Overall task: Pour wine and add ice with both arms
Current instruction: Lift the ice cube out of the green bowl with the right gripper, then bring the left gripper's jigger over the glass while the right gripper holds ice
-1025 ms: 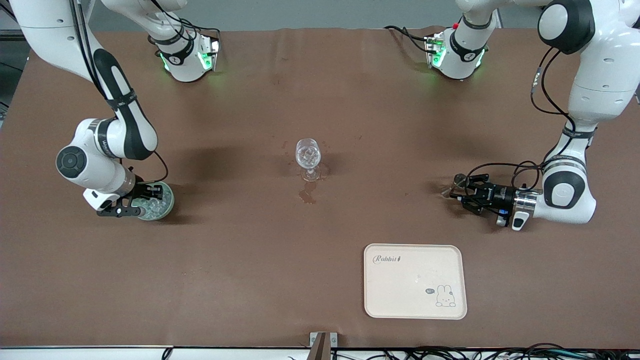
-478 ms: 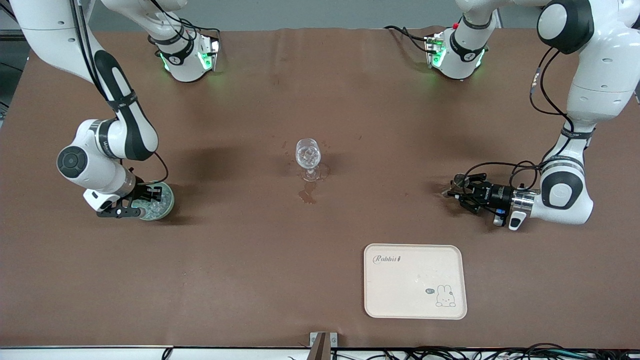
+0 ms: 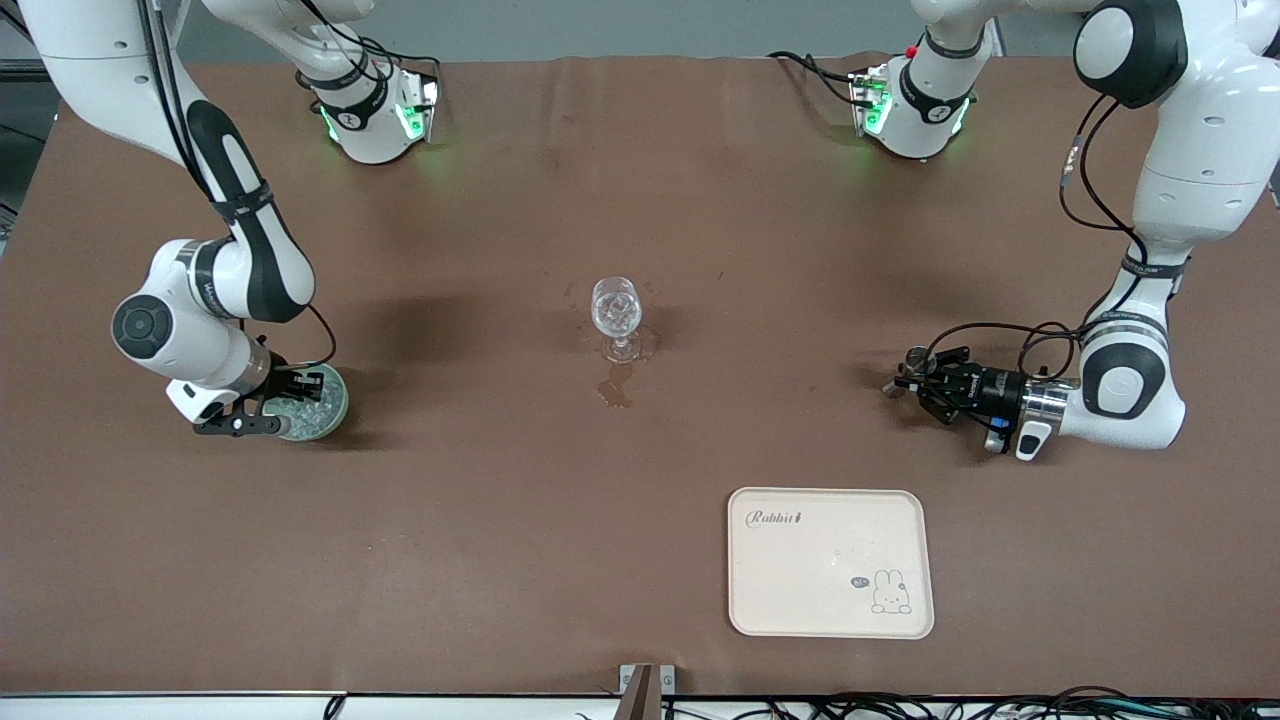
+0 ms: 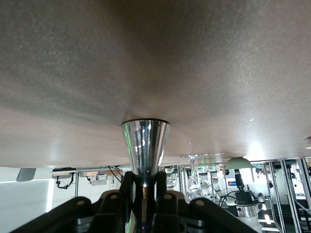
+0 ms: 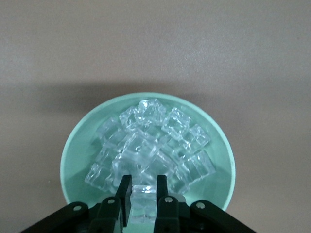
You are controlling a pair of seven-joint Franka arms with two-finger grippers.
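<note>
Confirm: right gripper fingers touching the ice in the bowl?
Touching. The right wrist view shows the right gripper down in the pale green bowl, fingers closed against both sides of one ice cube.

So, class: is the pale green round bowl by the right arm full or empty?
Full. The pale green round bowl holds a heap of clear ice cubes, piled near its rim, in the right wrist view.
</note>
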